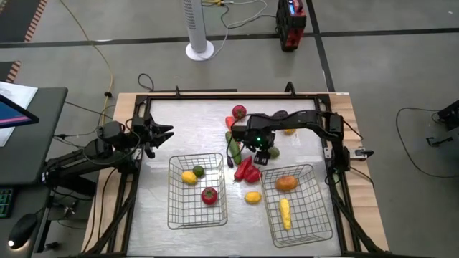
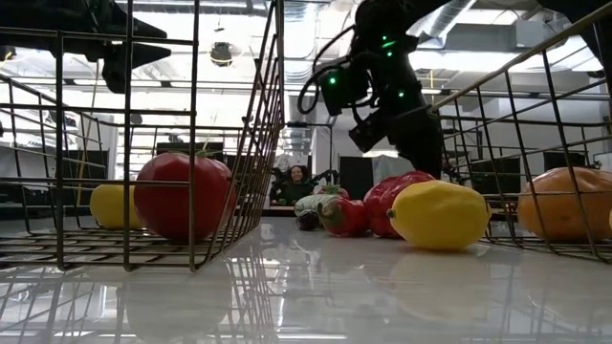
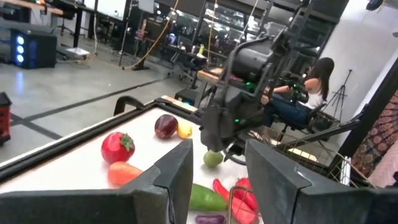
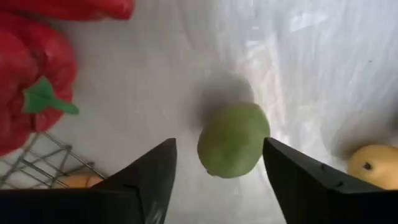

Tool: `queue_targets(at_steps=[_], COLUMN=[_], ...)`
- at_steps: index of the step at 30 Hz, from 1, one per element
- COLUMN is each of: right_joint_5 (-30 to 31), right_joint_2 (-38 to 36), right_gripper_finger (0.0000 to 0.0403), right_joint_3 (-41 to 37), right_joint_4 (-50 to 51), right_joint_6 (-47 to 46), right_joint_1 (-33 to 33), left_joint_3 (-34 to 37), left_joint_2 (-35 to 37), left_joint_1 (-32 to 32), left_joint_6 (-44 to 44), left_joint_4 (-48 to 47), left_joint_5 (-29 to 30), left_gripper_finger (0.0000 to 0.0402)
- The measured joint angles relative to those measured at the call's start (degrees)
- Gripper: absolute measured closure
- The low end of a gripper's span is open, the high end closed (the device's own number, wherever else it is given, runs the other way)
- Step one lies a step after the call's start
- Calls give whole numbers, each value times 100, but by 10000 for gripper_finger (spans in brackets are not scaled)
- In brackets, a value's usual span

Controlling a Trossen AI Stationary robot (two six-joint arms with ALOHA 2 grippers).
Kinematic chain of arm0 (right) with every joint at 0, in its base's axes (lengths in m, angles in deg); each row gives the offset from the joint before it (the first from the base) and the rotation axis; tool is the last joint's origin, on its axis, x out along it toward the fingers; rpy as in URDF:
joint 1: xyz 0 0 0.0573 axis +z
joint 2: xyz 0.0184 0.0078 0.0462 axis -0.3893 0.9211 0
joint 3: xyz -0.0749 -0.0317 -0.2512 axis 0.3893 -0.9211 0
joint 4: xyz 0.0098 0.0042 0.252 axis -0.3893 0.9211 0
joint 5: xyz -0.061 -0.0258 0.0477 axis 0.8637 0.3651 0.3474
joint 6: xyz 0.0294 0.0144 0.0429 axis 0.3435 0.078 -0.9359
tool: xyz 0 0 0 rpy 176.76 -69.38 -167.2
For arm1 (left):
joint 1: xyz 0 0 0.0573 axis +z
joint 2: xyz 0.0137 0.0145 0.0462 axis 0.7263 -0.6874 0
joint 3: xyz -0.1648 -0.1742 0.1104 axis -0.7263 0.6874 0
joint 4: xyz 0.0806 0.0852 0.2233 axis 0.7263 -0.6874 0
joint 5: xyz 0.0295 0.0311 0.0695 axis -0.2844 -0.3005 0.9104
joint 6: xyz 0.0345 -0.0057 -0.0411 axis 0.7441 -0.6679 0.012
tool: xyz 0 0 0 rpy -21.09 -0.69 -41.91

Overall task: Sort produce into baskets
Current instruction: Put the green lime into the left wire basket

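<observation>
The right gripper (image 1: pixel 263 153) hangs over the middle of the tabletop (image 1: pixel 161 165), just behind the right basket (image 1: pixel 315 222), pointing down at a small green round fruit (image 4: pixel 233 139). In the right wrist view the fruit lies on the white surface between the two dark fingers (image 4: pixel 149 174), which stand spread wide on either side of it; a clear gap shows on each side, so they are released and grasp nothing. Near the fruit in that view are a red bell pepper (image 4: pixel 28 74) with a green stem, a corner of basket wire and a yellow fruit (image 4: pixel 373 163) at the edge. From above, the pepper lies just beside the gripper, between the two baskets, with a loose lemon (image 1: pixel 252 196) nearer the front edge, a green cucumber (image 1: pixel 234 149) on the gripper's left side, and a red tomato (image 1: pixel 238 112) and a dark maroon piece (image 1: pixel 280 114) farther back. The left basket (image 1: pixel 179 215) holds a yellow fruit, a small green one and a red tomato (image 1: pixel 209 195); the right basket holds an orange fruit (image 1: pixel 286 183) and a yellow corn cob (image 1: pixel 285 213). The left gripper (image 1: pixel 159 135) waits off to the left side of the tabletop, well apart from the produce, its fingers (image 3: pixel 177 171) parted and empty, facing the right arm across the table. A person (image 3: pixel 311 87) sits in the room beyond the table.
</observation>
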Motion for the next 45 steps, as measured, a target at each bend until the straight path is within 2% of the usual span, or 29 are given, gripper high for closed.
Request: queue_targets(at_steps=[8, 24, 30, 37, 45], right_joint_5=[576, 577, 716, 715, 709], right_joint_2=[0, 0, 0, -7, -9], right_gripper_finger=[99, 38, 43, 66, 76], right_joint_3=[-63, -1033, -1501, -1523, -1472], right_joint_4=[-53, -125, -480, -880, -923], right_joint_6=[22, -271, -347, -183, -155], right_joint_1=[173, -130, -132, -160, -200], left_joint_3=[1, 1, 1, 1, 1], left_joint_2=[-2, -2, -2, -2, -2], left_joint_1=[0, 0, 0, 0, 0], left_joint_6=[-27, -48, -104, -13, -68], left_joint_4=[-22, -29, -29, -27, -27], left_joint_5=[1, -17, -138, 187, 61], left_gripper_finger=[269, 269, 269, 269, 269])
